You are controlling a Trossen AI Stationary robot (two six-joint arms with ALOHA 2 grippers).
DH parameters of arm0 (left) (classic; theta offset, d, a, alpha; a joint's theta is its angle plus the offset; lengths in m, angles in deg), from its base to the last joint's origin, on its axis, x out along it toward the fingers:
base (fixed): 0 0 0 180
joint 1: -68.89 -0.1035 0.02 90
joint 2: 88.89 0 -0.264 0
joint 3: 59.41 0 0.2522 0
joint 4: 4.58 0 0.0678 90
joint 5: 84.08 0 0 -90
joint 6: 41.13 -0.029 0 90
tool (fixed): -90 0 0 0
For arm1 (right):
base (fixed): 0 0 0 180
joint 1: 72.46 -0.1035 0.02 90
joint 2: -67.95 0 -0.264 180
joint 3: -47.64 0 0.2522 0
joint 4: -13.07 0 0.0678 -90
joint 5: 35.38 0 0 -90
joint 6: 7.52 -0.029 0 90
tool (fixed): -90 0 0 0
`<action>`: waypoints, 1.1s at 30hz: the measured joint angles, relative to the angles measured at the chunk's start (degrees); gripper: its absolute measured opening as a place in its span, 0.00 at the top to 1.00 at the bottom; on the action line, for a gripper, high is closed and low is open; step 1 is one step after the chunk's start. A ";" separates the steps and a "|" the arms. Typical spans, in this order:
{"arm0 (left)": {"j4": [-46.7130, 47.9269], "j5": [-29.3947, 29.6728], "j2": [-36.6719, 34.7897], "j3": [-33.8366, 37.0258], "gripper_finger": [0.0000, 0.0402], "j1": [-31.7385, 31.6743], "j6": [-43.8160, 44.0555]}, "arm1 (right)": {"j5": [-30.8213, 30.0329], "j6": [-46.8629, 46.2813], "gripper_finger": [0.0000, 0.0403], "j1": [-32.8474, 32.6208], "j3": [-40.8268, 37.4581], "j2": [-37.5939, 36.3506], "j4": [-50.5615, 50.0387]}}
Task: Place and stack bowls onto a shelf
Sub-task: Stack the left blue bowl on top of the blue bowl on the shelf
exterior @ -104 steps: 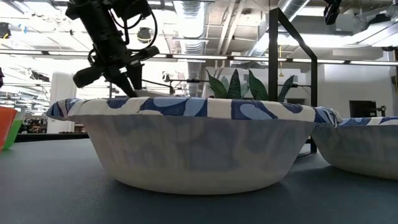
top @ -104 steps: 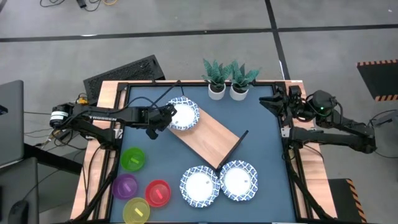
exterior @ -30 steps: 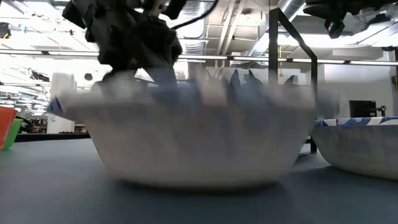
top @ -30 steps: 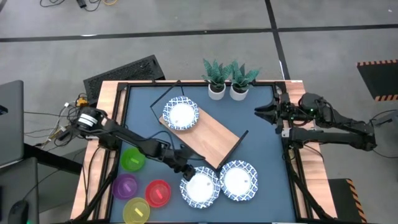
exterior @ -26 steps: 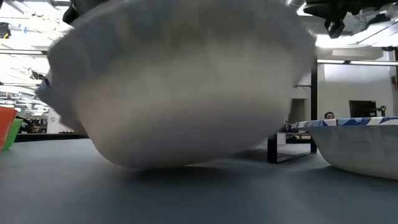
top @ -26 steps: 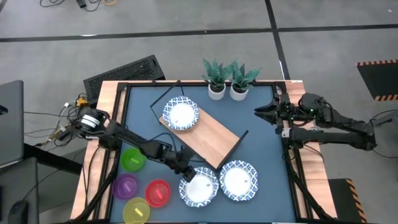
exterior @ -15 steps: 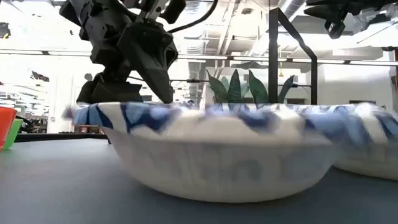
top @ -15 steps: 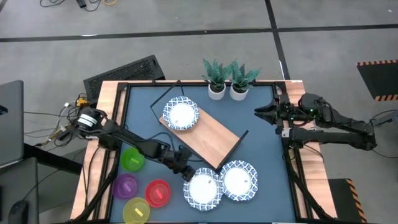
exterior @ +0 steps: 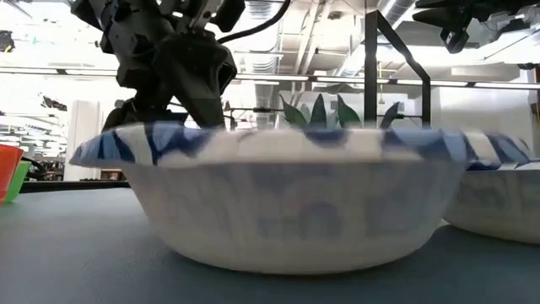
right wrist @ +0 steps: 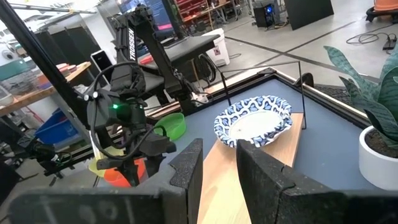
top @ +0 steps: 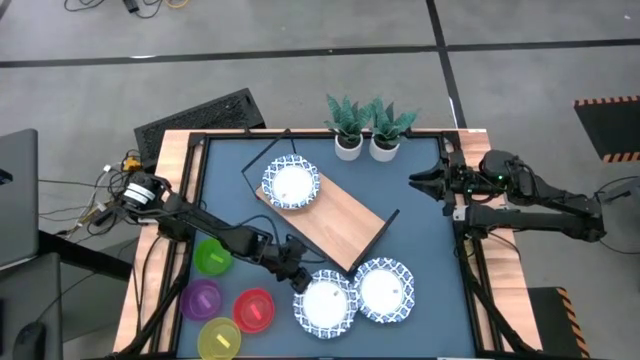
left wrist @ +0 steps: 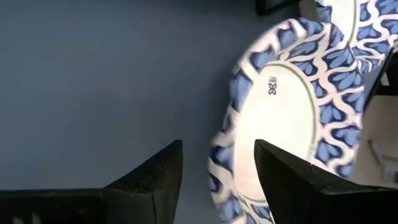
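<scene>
Three white bowls with blue rims show in the high view. One bowl [top: 291,184] sits on the far end of the light-wood shelf board [top: 340,215]. Two rest on the table near its near edge: the left bowl [top: 327,302] and the right bowl [top: 385,290], rims meeting. My left gripper [top: 297,278] is open at the left bowl's far-left rim [left wrist: 221,165], one finger over the inside, one outside. My right gripper [top: 418,181] hangs open over the table's right side, touching nothing. The green [top: 213,256], purple [top: 201,298], red [top: 254,310] and yellow [top: 220,338] bowls sit near left. My left gripper stands astride the left bowl's far-left rim [left wrist: 217,180], slanting down from the table's left, one finger [left wrist: 280,171] above the bowl's inside and the other [left wrist: 158,177] outside. Whether either finger touches the rim, I cannot tell. The bowl rests flat on the table.
Two small white plant pots [top: 348,145] [top: 385,147] stand at the far edge. The shelf's black wire frames rise at its near-right end [top: 380,232] and far-left end [top: 255,165]. Bare tabletop [top: 420,230] lies between the shelf and the right arm.
The left bowl tipped up about a second ago, then dropped back flat. It has slid a little toward the right bowl, and their rims now meet. My left gripper came down to its far-left rim, open. My right arm came down a little.
</scene>
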 joint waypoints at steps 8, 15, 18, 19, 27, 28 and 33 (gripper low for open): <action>1.17 1.02 0.00 0.00 0.55 0.09 -2.92 | -0.04 0.00 0.69 0.02 0.00 0.00 -0.03; 1.19 1.02 0.00 0.00 0.55 0.06 -3.78 | -0.09 0.02 0.69 0.02 0.00 -0.01 -0.11; 1.18 1.03 0.00 0.00 0.55 0.09 -3.74 | -0.13 0.02 0.69 0.04 0.00 0.00 -0.12; 1.16 1.13 0.00 0.00 0.55 0.15 -3.72 | -0.15 0.02 0.69 0.02 0.00 0.00 -0.14; 0.14 1.97 0.01 0.00 0.55 0.44 -2.47 | -0.19 0.04 0.70 0.03 0.00 0.00 -0.13; -0.01 2.01 0.02 0.02 0.55 0.46 -2.03 | -0.18 0.04 0.69 0.02 0.00 0.00 -0.14; -4.89 -0.39 3.18 0.06 0.55 0.72 -0.88 | -0.17 0.02 0.69 0.02 0.00 -0.01 -0.16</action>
